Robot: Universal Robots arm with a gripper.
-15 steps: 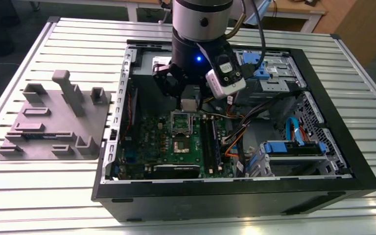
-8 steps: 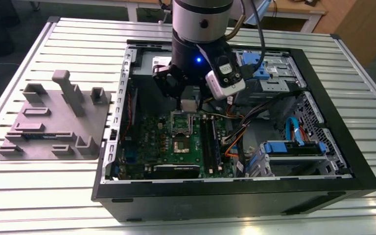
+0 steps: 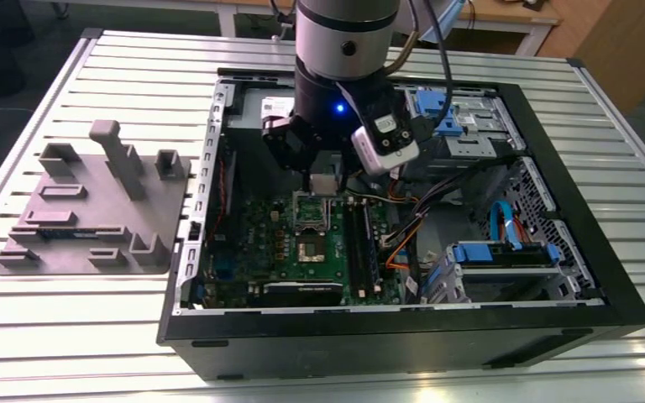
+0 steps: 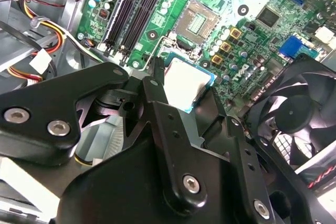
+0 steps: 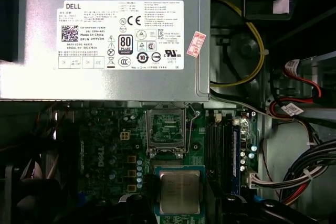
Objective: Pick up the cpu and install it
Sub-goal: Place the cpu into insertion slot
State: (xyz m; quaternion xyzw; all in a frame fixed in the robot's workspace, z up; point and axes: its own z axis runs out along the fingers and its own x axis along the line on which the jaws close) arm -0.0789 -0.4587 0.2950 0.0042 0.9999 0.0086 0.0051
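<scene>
Cpu (image 5: 179, 191) gripped flat between closed end effector (image 4: 186, 85) fingers, inside computer case (image 3: 591, 277), over green motherboard (image 5: 107, 148), near open socket (image 5: 165, 127), power supply (image 5: 105, 82) beyond.

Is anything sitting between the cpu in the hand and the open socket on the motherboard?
Nothing visible does. The hand holds the cpu well above the motherboard, beside the socket, which lies open and bare, with no cable crossing it.
</scene>
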